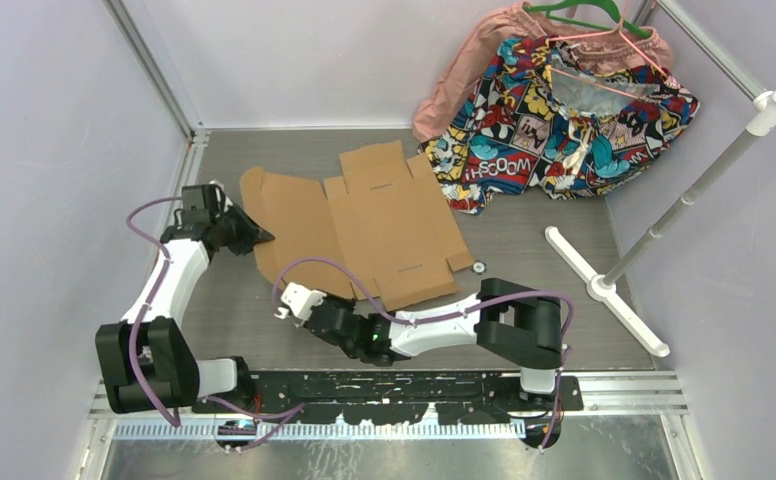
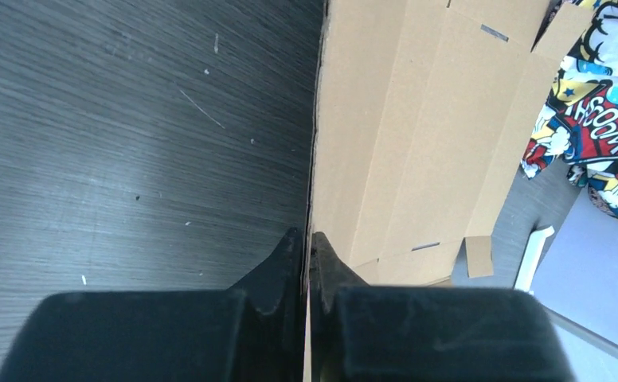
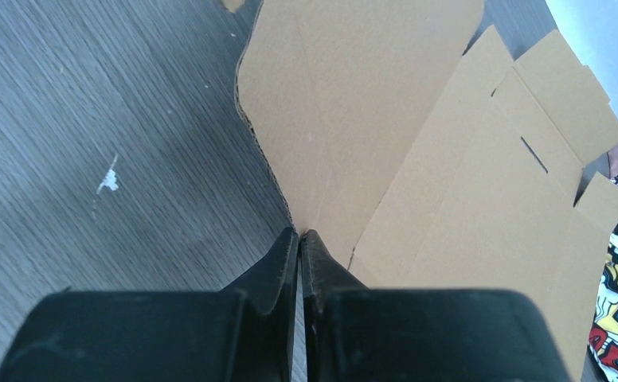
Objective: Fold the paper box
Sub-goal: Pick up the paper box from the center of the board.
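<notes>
Pinching paper box edge, L claw, R claw closed at near edge

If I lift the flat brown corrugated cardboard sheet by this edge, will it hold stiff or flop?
The brown corrugated cardboard sheet is likely stiff within panels but should hinge at its scored creases. It looks thin, so it is probably light and may swing in the edge pinch of the left gripper.

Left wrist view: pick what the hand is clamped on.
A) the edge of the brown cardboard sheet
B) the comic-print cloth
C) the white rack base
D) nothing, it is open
A: the left hand is shut on the paper box, whose brown edge runs down between its fingers; the comic-print cloth lies off to the right, untouched.
</notes>
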Tool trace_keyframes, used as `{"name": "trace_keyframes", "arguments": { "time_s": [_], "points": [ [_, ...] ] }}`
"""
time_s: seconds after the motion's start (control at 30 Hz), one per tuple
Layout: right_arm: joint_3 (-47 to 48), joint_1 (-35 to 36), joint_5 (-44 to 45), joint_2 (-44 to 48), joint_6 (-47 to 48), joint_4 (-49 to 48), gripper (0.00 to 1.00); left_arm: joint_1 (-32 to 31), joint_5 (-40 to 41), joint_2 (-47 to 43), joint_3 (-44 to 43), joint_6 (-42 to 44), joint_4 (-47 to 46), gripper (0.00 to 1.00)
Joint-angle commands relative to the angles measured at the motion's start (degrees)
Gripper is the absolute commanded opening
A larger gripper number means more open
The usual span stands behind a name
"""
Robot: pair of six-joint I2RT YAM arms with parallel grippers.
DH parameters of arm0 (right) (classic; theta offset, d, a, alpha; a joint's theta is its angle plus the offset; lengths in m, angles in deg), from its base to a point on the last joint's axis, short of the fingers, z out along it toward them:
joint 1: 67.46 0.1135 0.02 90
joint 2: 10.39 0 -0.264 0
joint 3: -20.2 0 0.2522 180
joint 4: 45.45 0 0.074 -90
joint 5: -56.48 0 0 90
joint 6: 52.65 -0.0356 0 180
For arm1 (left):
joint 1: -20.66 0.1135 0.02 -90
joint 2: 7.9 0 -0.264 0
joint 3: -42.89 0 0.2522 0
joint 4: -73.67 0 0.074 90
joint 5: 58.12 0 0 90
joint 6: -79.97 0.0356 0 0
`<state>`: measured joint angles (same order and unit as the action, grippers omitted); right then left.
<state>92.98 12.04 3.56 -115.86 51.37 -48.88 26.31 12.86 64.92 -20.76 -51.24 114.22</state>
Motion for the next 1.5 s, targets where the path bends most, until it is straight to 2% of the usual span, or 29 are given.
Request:
{"name": "trace_keyframes", "arguments": {
  "time_s": [0.0, 0.1, 0.2, 0.3, 0.33, 0.5, 0.63, 0.73, 0.93, 1.13, 1.3, 1.47],
  "points": [
    [4.2, 0.92, 1.28, 0.45, -2.85, 0.3, 0.09, -0.36, 2.2, 0.1, -5.86, 3.53, 4.26, 0.02],
    [5.8, 1.09, 2.02, 0.88, -4.85, 2.53, 0.19, -0.35, 4.43, 0.11, -9.47, 6.31, 8.07, 0.01],
    [6.74, 1.08, 2.66, 2.56, -7.39, 5.02, 0.43, -0.44, 7.23, -0.04, -13.36, 8.84, 12.1, 0.0],
    [6.45, 1.04, 2.82, 6.21, -10.03, 6.69, 0.56, -0.43, 8.84, 0.49, -17.15, 11.05, 14.97, 0.0],
    [6.7, 0.99, 2.7, 7.71, -11.03, 8.07, 0.58, -0.43, 9.24, 0.75, -18.36, 11.85, 15.9, 0.0],
    [7.13, -1.75, 1.76, 15.94, -15.81, 15.69, 0.59, -0.59, 10.5, 2.61, -23.42, 16.17, 20.44, 0.0],
    [6.83, -11.91, -4.77, 23.03, -22.42, 23.7, 0.59, -0.75, 11.52, 3.64, -25.72, 19.38, 22.72, 0.0],
    [7.49, -18.69, -6.58, 24.63, -22.76, 27.24, 0.59, -0.89, 10.84, 4.1, -27.1, 21.08, 24.06, 0.0],
    [13.88, -28.87, -12.69, 18.24, -25.77, 36.17, 0.59, -1.06, 5.75, 2.97, -28.05, 22.67, 23.79, 0.01],
    [18.92, -33.3, -19.85, 8.37, -28.97, 39.75, 0.57, -1.48, 3.31, 2.61, -28.49, 23.65, 23.91, 0.01],
    [21.3, -37.53, -30.61, 1.12, -33.45, 40.38, 0.56, -2.38, 2.27, 3.71, -30.0, 25.73, 24.57, 0.0],
    [19.27, -38.91, -35.74, -0.6, -36.12, 38.76, 0.55, -3.33, 2.0, 5.26, -33.09, 27.31, 25.42, 0.0]
  ]
}}
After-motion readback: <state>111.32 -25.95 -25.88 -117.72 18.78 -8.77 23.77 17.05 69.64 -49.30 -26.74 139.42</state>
